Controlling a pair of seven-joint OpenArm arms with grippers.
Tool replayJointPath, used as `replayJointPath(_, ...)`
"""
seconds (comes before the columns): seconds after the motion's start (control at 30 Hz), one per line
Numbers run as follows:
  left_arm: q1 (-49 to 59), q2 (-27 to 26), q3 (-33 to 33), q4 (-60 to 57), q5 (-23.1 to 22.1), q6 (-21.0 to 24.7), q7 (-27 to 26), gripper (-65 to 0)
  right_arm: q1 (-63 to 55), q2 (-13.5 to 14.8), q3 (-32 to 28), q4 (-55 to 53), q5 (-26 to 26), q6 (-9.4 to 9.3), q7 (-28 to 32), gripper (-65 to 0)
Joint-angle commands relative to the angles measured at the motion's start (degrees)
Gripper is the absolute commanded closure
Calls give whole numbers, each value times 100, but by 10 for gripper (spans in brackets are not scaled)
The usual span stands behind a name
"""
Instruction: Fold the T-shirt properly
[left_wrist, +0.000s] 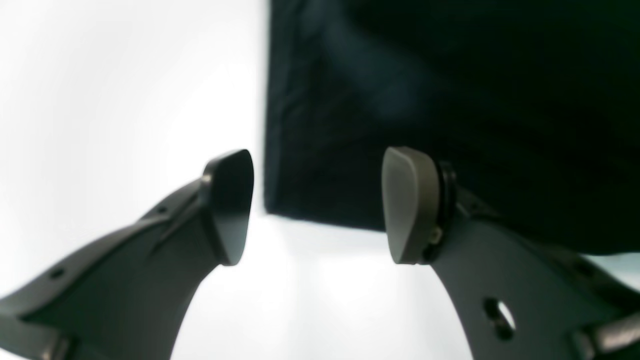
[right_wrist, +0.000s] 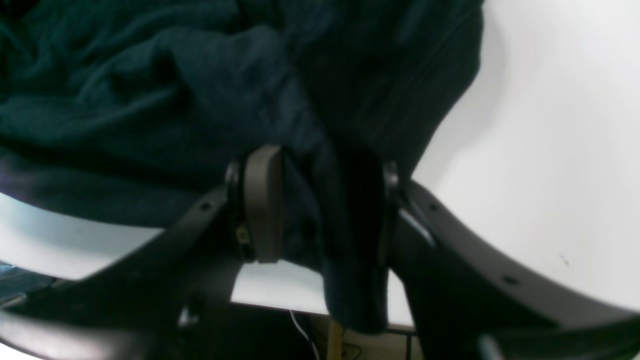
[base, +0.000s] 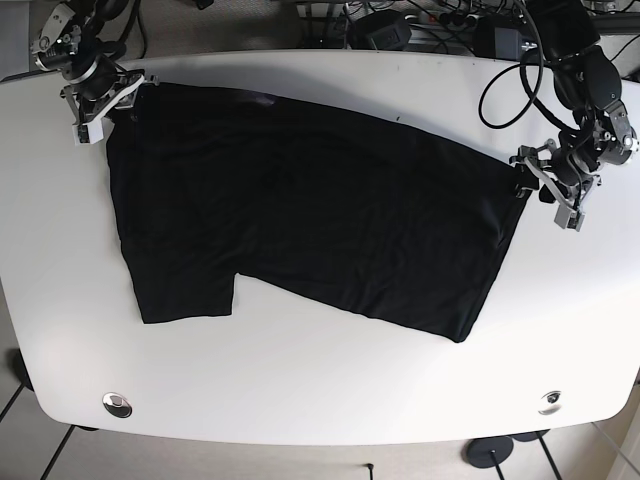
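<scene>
A black T-shirt lies spread flat on the white table, with one sleeve at the front left. My right gripper is at the shirt's far left corner. In the right wrist view this gripper is part open around a thick bunch of the shirt's cloth, which hangs down between the fingers. My left gripper is at the shirt's right edge. In the left wrist view it is open, with a shirt corner just beyond its fingertips.
Cables and dark equipment lie behind the table's far edge. The table's far left edge runs right under my right gripper. Two round metal fittings sit near the front edge.
</scene>
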Motion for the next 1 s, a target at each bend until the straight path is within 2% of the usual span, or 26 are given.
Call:
replayJointPath(0.03, -88, -91, 242, -66, 74, -22, -363, -383, -7, 76, 47, 79, 70, 8, 88, -246)
replayJointPath(0.13, -228, -100, 348, -480, 100, -22, -557, -379, -16, 68, 117, 79, 70, 8, 88, -246)
replayJointPath(0.17, -290, -100, 348, -638, 100, -22, -574, -378, -16, 15, 258, 79, 78, 8, 88, -246)
replayJointPath(0.2, -334, -126, 330, -840, 100, -22, -583, -347, -7, -152, 513, 79, 114, 8, 88, -246)
replayJointPath(0.23, -334, -214, 321, -954, 100, -22, -583, -292, 10, -196, 706, 79, 219, 8, 79, -247)
replayJointPath(0.27, -334, -276, 321, -1095, 100, -22, -583, -189, 63, -205, 917, 79, 421, 8, 35, -247)
replayJointPath(0.3, -334, -293, 330, -1174, 100, -22, -583, -132, 72, -205, 987, 79, 527, 8, -35, -249)
replayJointPath(0.37, -334, -302, 330, -1227, 100, -22, -645, -65, 72, -126, 1084, 87, 782, 8, -299, -279)
replayJointPath(0.47, -281, -302, 321, -1200, 100, -22, -768, -58, 72, -82, 1427, 79, 1081, 8, -694, -382)
replayJointPath(0.5, -281, -302, 312, -1209, 100, -22, -768, -58, 72, -91, 1541, 79, 1072, 8, -773, -395)
replayJointPath(0.7, -281, -302, 304, -1218, 100, -22, -777, -57, -25, -99, 1576, -414, 1125, 8, -923, -385)
replayJointPath(0.8, -299, -302, 304, -1218, 100, -22, -785, -56, -25, -64, 1216, -678, 1125, 8, -905, -385)
replayJointPath(0.83, -299, -302, 304, -1218, 100, -22, -785, -56, -16, -64, 1137, -695, 1125, 8, -897, -380)
replayJointPath(0.93, -307, -302, 304, -1218, 100, -22, -785, -56, -7, -64, 873, -686, 1125, 8, -897, -284)
replayJointPath(1.0, -299, -302, 304, -1218, 100, -22, -785, -56, 1, -55, 794, -686, 1125, 8, -897, -247)
